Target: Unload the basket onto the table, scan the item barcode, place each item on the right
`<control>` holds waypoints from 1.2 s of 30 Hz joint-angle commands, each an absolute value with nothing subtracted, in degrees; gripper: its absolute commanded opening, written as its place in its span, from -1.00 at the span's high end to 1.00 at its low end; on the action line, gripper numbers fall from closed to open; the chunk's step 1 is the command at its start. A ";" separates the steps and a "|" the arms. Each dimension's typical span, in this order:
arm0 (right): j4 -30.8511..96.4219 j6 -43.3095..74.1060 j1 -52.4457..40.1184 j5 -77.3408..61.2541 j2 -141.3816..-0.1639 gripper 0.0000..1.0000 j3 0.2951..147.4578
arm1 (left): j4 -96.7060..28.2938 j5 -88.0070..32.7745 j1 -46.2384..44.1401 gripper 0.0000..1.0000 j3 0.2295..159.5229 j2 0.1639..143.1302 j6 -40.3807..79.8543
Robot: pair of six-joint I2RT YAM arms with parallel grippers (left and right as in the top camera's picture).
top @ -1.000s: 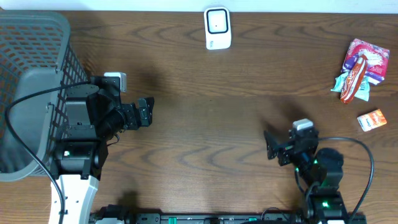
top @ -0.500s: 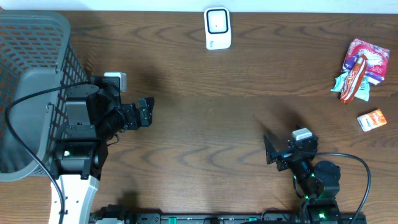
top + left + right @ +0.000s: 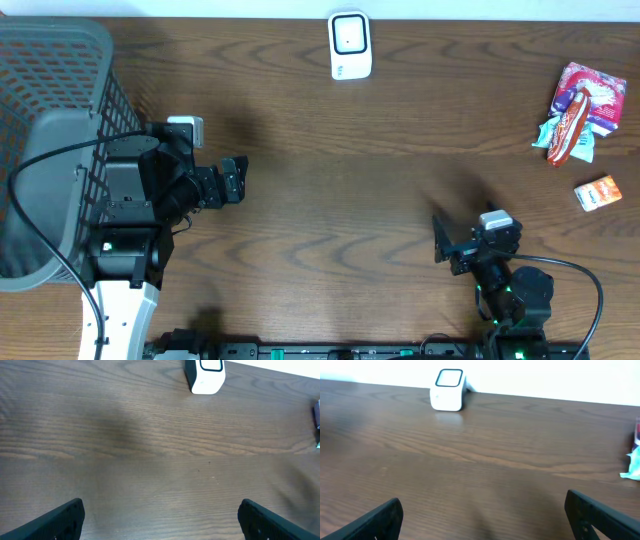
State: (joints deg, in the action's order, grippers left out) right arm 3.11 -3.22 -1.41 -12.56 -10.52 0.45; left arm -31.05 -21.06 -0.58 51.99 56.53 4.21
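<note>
Both grippers hold nothing. At scene left, the left gripper (image 3: 235,178) has its jaws spread wide with only bare wood between them. It hangs over the brown table (image 3: 330,200) just right of the grey mesh basket (image 3: 60,70) and points right. Its wrist view shows dark fingertips (image 3: 60,520) in the bottom corners and wood grain between them.

At the near edge, right of centre, the right gripper (image 3: 447,245) is spread just as wide and is also empty. It is not touching any item. Its wrist view looks across the table toward the far side.

The white scanner (image 3: 350,45) stands upright at the far edge, near the middle, well apart from both grippers. It shows in both wrist views.

The items to scan sit at far right, not touched by either gripper:
- A pink-red snack packet (image 3: 585,92) is farthest.
- A red-orange bar (image 3: 568,135) lies tilted against the packet's near edge.
- A teal wrapper (image 3: 546,131) pokes out on both sides of the bar and touches it.
- A small orange box (image 3: 598,192) lies alone, nearer than the pile and close to the right edge, apart from the rest.

I cannot tell where any barcode is; the print is too small. The right wrist view catches a sliver of teal and red at its right border.
</note>
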 commanded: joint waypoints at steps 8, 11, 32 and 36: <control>3.99 -3.55 -1.02 -5.85 -8.16 -0.99 0.32 | -30.98 -21.34 -0.38 -0.94 51.83 56.49 3.44; 4.03 -3.51 -0.43 -5.91 -4.93 -0.99 0.32 | -30.98 -21.34 -0.38 -0.95 51.83 56.49 3.44; 4.03 -3.73 1.52 -6.04 -0.27 -0.99 0.32 | -30.98 -21.34 -0.40 -0.95 51.83 56.49 3.44; 4.05 -3.73 1.52 -5.87 -0.27 -0.99 0.32 | -30.98 -21.34 -0.38 -0.95 51.83 56.49 3.44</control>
